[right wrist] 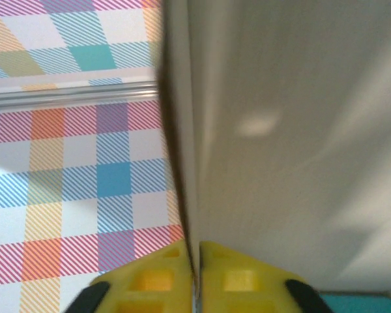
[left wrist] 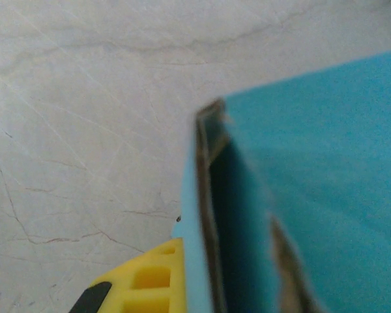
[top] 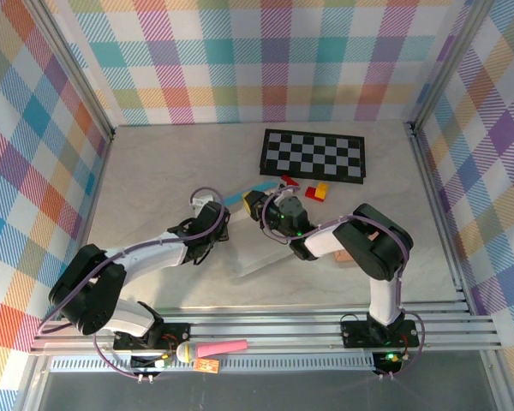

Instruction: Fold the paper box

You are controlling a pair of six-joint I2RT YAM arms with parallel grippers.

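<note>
The paper box [top: 236, 198] lies partly folded at the middle of the table, light blue outside and pale inside, with a flat pale panel [top: 270, 257] spread toward the near edge. My left gripper [top: 212, 214] is at its left side. In the left wrist view one yellow finger [left wrist: 146, 280] presses against a standing blue wall of the box [left wrist: 326, 163], and the other finger is hidden behind that wall. My right gripper [top: 255, 205] meets the box from the right. Both of its yellow fingers [right wrist: 247, 280] pinch the thin edge of a pale panel [right wrist: 280, 130].
A black-and-white checkerboard [top: 313, 155] lies at the back right. Small red and yellow blocks [top: 315, 192] sit just behind the right gripper. A pink object [top: 223, 348] rests on the rails at the near edge. Plaid walls enclose the table.
</note>
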